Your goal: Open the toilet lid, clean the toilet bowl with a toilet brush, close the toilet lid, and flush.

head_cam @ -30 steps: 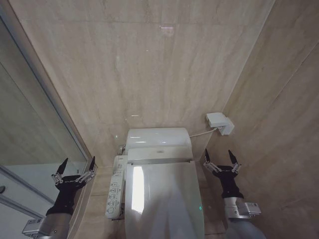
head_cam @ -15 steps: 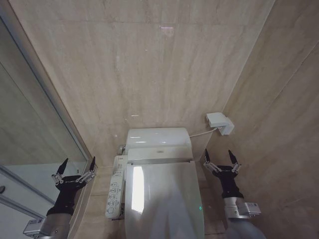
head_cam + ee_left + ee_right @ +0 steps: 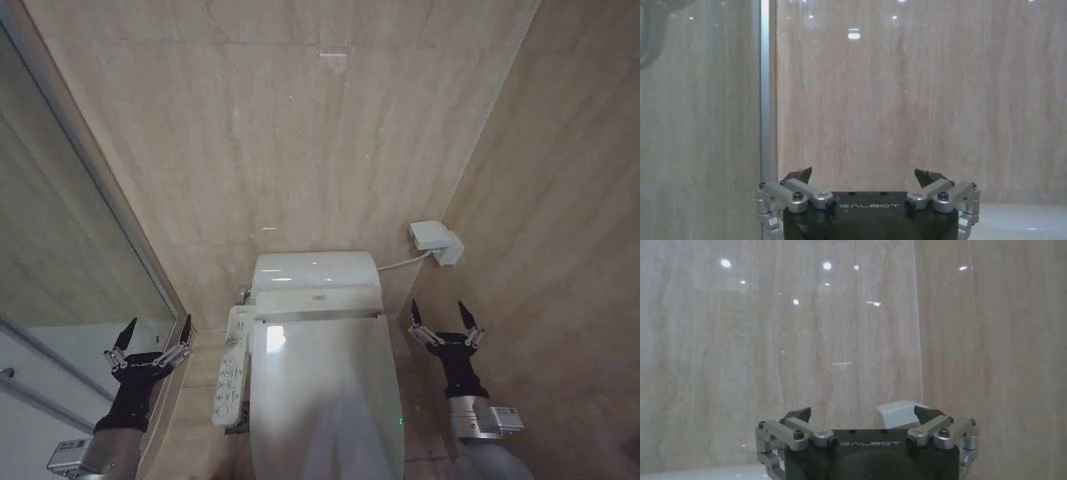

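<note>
The toilet lid (image 3: 325, 400) lies shut over the toilet bowl, which is hidden beneath it. The toilet brush is out of view. My left gripper (image 3: 158, 322) is held up to the left of the toilet, open with nothing between its fingers, and faces the wall beside a glass panel (image 3: 700, 120). My right gripper (image 3: 438, 305) is raised to the right of the toilet, also open and empty. The wrist views show the left gripper (image 3: 865, 175) and the right gripper (image 3: 863, 412) spread wide before the beige wall.
A white tank (image 3: 315, 272) stands behind the lid against the tiled wall. A side control panel (image 3: 232, 365) with buttons runs along the toilet's left. A white wall box (image 3: 436, 240) with a cable sits at the right corner, also seen as the box (image 3: 897, 415).
The whole head view has shifted a little, so the camera moved. Both grippers stay open in the same raised pose.
</note>
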### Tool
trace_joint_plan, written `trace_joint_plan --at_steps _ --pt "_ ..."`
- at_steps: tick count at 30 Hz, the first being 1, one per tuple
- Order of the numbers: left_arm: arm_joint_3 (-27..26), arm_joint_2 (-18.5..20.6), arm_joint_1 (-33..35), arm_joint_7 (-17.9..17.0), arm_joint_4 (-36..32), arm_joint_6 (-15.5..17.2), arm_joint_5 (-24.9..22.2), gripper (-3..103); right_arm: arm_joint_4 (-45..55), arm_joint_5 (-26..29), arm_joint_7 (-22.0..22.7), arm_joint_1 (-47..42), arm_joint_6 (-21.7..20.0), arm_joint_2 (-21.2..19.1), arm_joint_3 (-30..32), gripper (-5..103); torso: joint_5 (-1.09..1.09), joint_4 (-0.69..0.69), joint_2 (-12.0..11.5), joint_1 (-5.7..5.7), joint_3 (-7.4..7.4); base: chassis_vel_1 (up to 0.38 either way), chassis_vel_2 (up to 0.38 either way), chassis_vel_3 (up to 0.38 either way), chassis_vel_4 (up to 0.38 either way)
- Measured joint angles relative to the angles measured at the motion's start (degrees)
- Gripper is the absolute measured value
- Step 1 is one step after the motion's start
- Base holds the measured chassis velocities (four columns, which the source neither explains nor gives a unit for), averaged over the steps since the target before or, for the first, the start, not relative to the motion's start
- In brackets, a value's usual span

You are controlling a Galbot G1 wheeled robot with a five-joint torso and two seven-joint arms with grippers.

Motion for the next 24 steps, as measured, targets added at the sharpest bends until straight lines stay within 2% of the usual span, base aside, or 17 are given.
trace_joint_plan --at_steps 7,10,11,16,18,20,24 --pt "0.0 0.0 0.0 0.0 0.0 0.0 0.0 100 0.0 0.0 0.0 0.0 0.0 0.0 0.0 100 -0.05 -0.01 0.0 -0.02 0.00 0.203 -0.210 -0.211 0.197" --pt "0.0 0.0 0.0 0.0 0.0 0.0 0.0 100 0.0 0.0 0.0 0.0 0.0 0.0 0.0 100 0.04 0.00 0.0 -0.02 0.00 0.250 -0.243 -0.271 0.238" --pt "0.0 0.0 0.0 0.0 0.0 0.0 0.0 100 0.0 0.0 0.0 0.0 0.0 0.0 0.0 100 -0.04 0.01 0.0 -0.02 -0.01 0.263 -0.281 -0.253 0.271" --pt "0.0 0.0 0.0 0.0 0.0 0.0 0.0 100 0.0 0.0 0.0 0.0 0.0 0.0 0.0 100 0.01 0.00 0.0 -0.02 -0.01 0.311 -0.303 -0.302 0.304" --pt "0.0 0.0 0.0 0.0 0.0 0.0 0.0 100 0.0 0.0 0.0 0.0 0.0 0.0 0.0 100 -0.06 0.00 0.0 -0.03 -0.01 0.336 -0.329 -0.306 0.327" --pt "0.0 0.0 0.0 0.0 0.0 0.0 0.0 100 0.0 0.0 0.0 -0.1 0.0 0.0 0.0 100 0.02 -0.01 0.0 -0.06 -0.03 0.289 -0.309 -0.242 0.256" --pt "0.0 0.0 0.0 0.0 0.0 0.0 0.0 100 0.0 0.0 0.0 -0.1 0.0 0.0 0.0 100 -0.02 0.01 0.0 -0.08 -0.04 0.179 -0.152 -0.188 0.179"
